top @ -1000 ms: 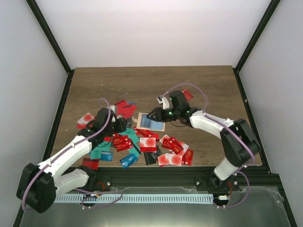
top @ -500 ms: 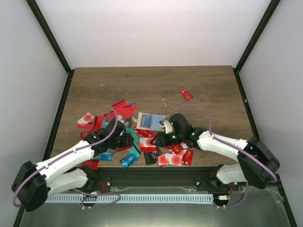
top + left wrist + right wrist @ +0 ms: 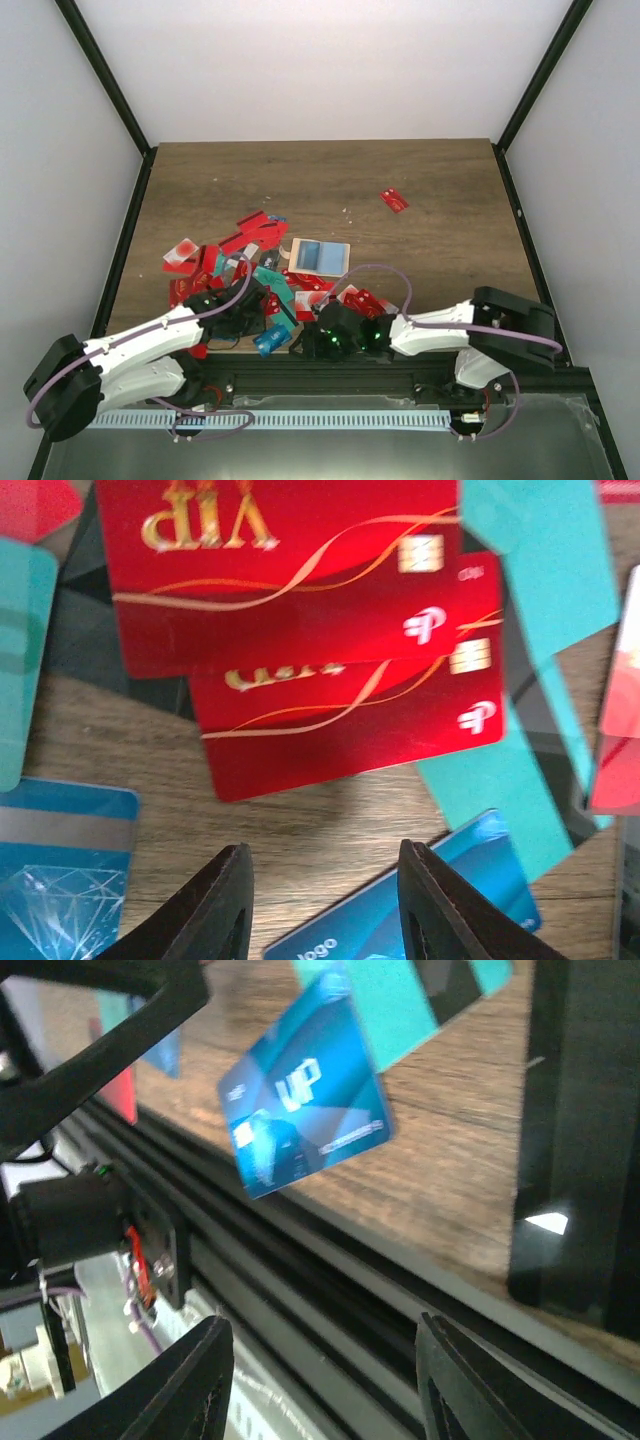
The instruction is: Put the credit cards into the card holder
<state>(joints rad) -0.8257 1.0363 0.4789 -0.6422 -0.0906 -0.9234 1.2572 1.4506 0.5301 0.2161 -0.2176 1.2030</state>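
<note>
Top external shows the card holder (image 3: 320, 256) lying open on the tabletop (image 3: 300, 180), blue side up. The credit cards (image 3: 258, 232) are piled just left of it and in front of it. The left claw (image 3: 320, 910), front-left of the card holder, is open over cards, holding nothing. The right claw (image 3: 325, 1390), in front of it, is open and empty too.

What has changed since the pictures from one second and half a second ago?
The right fingers left the card holder and drew back to the table's near edge, beside a blue card; they hold nothing. The left fingers also pulled back toward the near edge, over red cards, empty. The open card holder and the lone red card at the far right stayed in place.
</note>
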